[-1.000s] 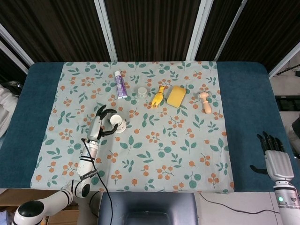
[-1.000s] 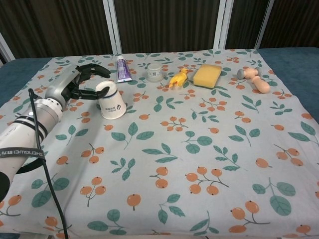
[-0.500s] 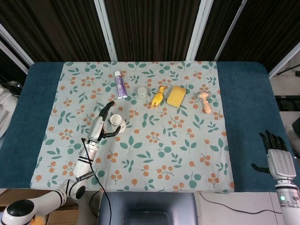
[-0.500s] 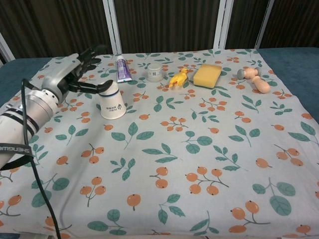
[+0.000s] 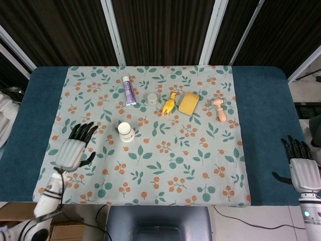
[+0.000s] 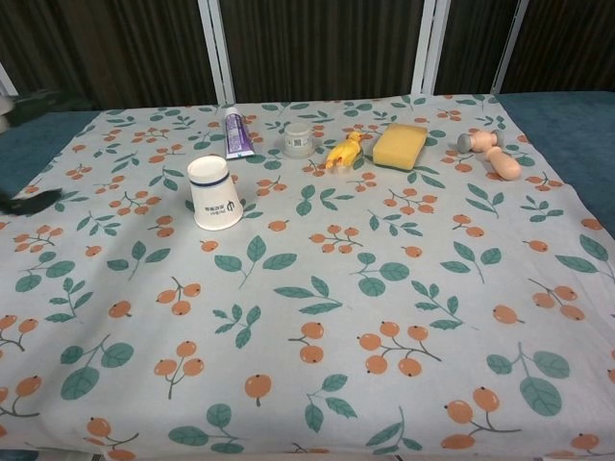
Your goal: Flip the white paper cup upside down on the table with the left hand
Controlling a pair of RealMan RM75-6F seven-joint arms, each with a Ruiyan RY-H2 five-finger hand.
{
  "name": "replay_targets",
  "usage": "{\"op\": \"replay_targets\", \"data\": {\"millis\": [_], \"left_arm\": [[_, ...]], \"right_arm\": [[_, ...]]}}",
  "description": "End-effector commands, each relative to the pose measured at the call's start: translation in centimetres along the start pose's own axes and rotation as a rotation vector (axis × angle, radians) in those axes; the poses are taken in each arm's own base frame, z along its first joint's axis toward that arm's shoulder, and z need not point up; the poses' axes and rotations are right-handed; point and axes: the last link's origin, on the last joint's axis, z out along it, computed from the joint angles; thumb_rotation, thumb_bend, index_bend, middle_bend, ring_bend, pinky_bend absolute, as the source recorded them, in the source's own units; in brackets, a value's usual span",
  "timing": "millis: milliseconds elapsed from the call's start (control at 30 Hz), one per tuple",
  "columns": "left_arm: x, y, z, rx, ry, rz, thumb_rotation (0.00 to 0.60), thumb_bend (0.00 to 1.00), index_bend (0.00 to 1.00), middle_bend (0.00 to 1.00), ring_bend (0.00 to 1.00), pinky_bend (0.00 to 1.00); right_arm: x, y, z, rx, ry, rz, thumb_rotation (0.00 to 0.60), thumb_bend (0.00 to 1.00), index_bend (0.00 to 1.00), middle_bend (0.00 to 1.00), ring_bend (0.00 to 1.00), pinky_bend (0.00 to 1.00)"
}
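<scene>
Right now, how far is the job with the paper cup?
It looks done: the white paper cup stands upside down on the tablecloth, its wide rim on the cloth. Nothing is in hand: the left hand is apart from the cup, fingers spread. Nothing seems left.

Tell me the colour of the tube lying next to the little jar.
The tube is purple with a white cap, clearest in the chest view, left of the jar.

I see matt white paper on the cup [image 6: 215,192], standing on a soft printed cloth [image 6: 384,317] that covers the desk. Beyond the cup, the sponge [image 6: 400,145] looks porous and the purple tube [image 6: 234,133] glossy plastic.
</scene>
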Motion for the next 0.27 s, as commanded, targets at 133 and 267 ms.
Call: {"op": "replay_targets", "data": {"millis": [133, 267], "left_arm": [[-0.2, -7.0, -10.4, 0.303, -0.016, 0.110, 0.600, 0.35, 0.00, 0.00, 0.00, 0.00], [-0.4, -8.3, -11.3, 0.302, 0.053, 0.079, 0.600, 0.35, 0.00, 0.00, 0.00, 0.00]], "right_arm": [[-0.2, 0.0, -0.4, -0.014, 0.007, -0.025, 0.600, 0.01, 0.00, 0.00, 0.00, 0.00], [-0.4, -0.1, -0.8, -0.020, 0.001, -0.036, 0.600, 0.01, 0.00, 0.00, 0.00, 0.00]]}}
